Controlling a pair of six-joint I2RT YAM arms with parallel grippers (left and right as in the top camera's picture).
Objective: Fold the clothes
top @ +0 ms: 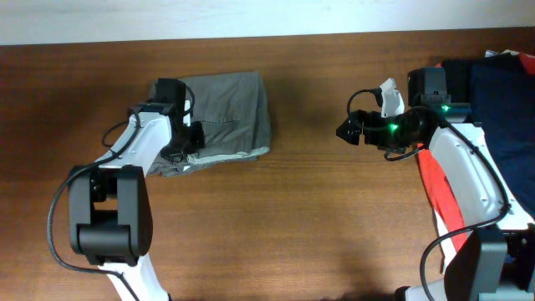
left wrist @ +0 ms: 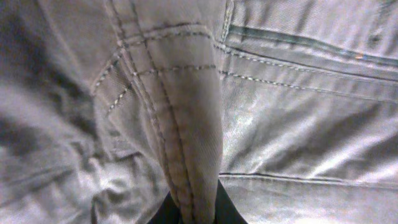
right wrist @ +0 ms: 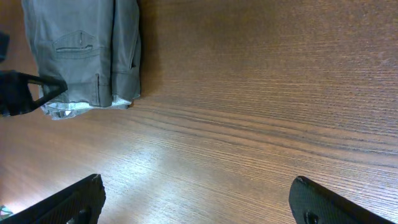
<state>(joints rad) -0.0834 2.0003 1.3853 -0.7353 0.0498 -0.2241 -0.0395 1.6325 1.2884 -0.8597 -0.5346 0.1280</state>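
Note:
The khaki-grey shorts (top: 227, 117) lie folded into a compact block at the table's back left, with a paler edge along the front. My left gripper (top: 185, 142) sits at their left front edge, shut on a seamed fold of the fabric (left wrist: 193, 143) that rises between its fingers. My right gripper (top: 344, 131) is open and empty, hovering over bare wood to the right of the shorts. In the right wrist view its two fingertips (right wrist: 196, 199) stand wide apart and the shorts (right wrist: 87, 56) show at the top left.
A pile of other clothes, dark blue (top: 497, 100) and red-orange (top: 439, 192), lies at the table's right edge under the right arm. The brown wooden table (top: 292, 226) spreads between the two arms.

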